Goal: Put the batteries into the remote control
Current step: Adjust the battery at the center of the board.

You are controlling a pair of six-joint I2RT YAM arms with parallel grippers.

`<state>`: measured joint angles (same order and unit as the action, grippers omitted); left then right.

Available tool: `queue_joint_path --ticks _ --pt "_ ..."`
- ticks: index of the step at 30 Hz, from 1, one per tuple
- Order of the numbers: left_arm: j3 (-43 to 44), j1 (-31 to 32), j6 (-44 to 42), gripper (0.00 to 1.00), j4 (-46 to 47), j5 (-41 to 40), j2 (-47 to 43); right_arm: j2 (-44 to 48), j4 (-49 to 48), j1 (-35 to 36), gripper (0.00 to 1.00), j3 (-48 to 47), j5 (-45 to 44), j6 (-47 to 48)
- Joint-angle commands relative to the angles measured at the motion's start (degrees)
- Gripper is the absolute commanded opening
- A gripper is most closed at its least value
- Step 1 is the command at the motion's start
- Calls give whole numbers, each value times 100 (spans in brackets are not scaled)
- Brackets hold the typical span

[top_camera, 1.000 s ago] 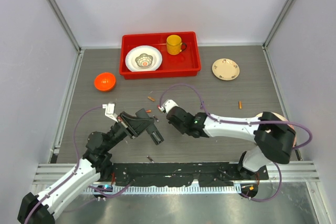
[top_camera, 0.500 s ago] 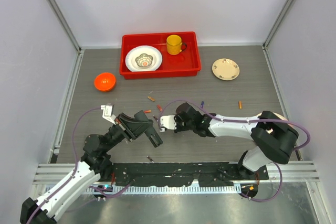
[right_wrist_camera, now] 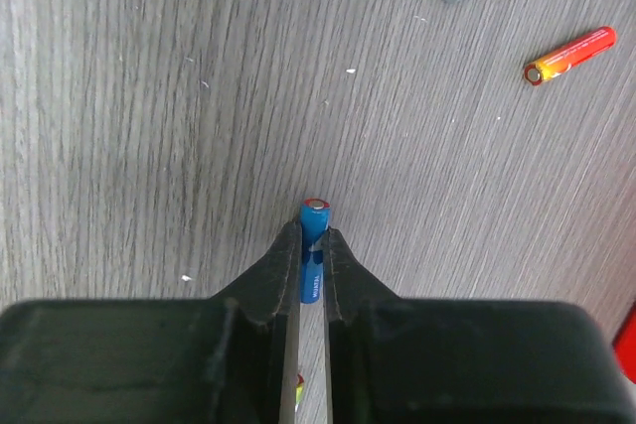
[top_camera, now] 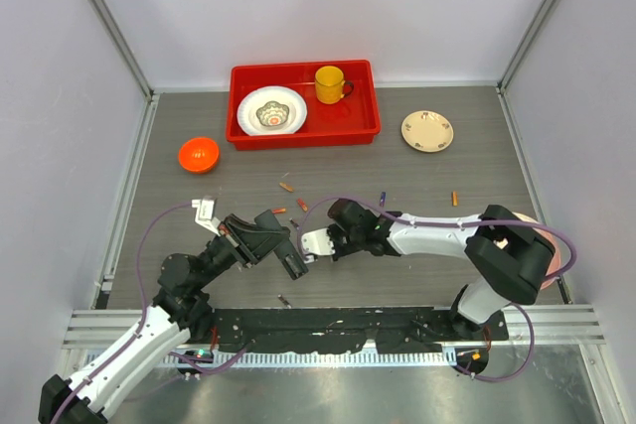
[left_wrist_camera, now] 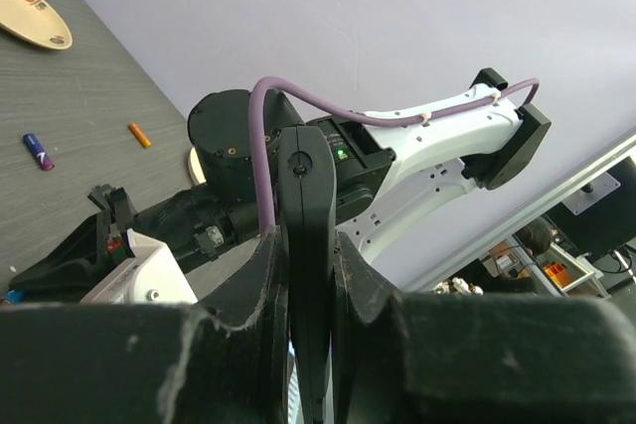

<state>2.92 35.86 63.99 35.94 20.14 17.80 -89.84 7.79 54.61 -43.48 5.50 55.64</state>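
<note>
On the table between right fingers, a blue battery; tight between left fingers, the remote control.

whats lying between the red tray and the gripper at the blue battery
An orange battery lies nearer the red tray, and a second battery lies nearer the right gripper. The top view shows both.

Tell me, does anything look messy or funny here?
Yes. Loose batteries lie scattered over the table instead of together, and one orange battery sits far out on the right. Nothing looks broken or spilled.
</note>
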Motion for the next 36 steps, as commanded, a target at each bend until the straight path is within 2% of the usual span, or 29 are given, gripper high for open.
queue_joint_path --ticks 1,2,3,5,6,9,14,17,18,19,20,21,22,23,25,27,28,31,36 --pt "77 -35 -97 0 88 -10 -49 -156 197 -38 19 -125 57 -184" --pt "77 -35 -97 0 80 -10 -49 -130 127 -38 23 -134 57 -246" --pt "77 -35 -88 0 71 -10 -49 -113 83 -38 34 -125 48 -299" --pt "86 -35 -88 0 53 -10 -49 -86 -5 -38 49 -134 39 -483" --pt "86 -35 -88 0 36 -2 -49 -69 -23 -38 67 -134 22 -518" --pt "86 -35 -79 0 1 -19 -75 71 -128 -38 79 -125 4 -746" --pt "104 -35 -70 0 -184 -115 -207 800 -672 -38 82 -125 -136 -1422" --pt "130 -35 -97 0 -324 -203 -286 1240 -744 -38 83 -370 -933 -2660" --pt "130 -35 -97 0 -368 -238 -304 1276 -727 -38 82 -467 -1232 -3542" --pt "121 -35 -106 0 -386 -291 -312 1276 -700 -47 77 -572 -1540 -4012" --pt "113 -35 -106 0 -412 -335 -312 1259 -526 -82 69 -800 -2256 -4521" --pt "104 -26 -106 0 -430 -362 -321 1207 -272 -117 60 -976 -2681 -6041" --pt "104 -35 -106 0 -448 -379 -321 1136 79 -169 52 -1187 -2946 -6543" --pt "104 -35 -106 0 -465 -423 -304 970 796 -387 51 -1545 -2531 -6905" --pt "104 -35 -106 0 -483 -467 -269 977 725 -504 72 -1392 -1889 -7625" --pt "104 -35 -88 0 -483 -485 -216 1161 198 -425 86 -882 -2007 -8198" --pt "112 -35 -88 0 -483 -494 -164 1171 118 -416 87 -777 -2070 -8705" --pt "113 -35 -79 0 -492 -511 -58 882 379 -320 88 -696 -2342 -9122" --pt "121 -35 -88 0 -492 -511 127 294 776 339 88 -889 -3114 -9149"
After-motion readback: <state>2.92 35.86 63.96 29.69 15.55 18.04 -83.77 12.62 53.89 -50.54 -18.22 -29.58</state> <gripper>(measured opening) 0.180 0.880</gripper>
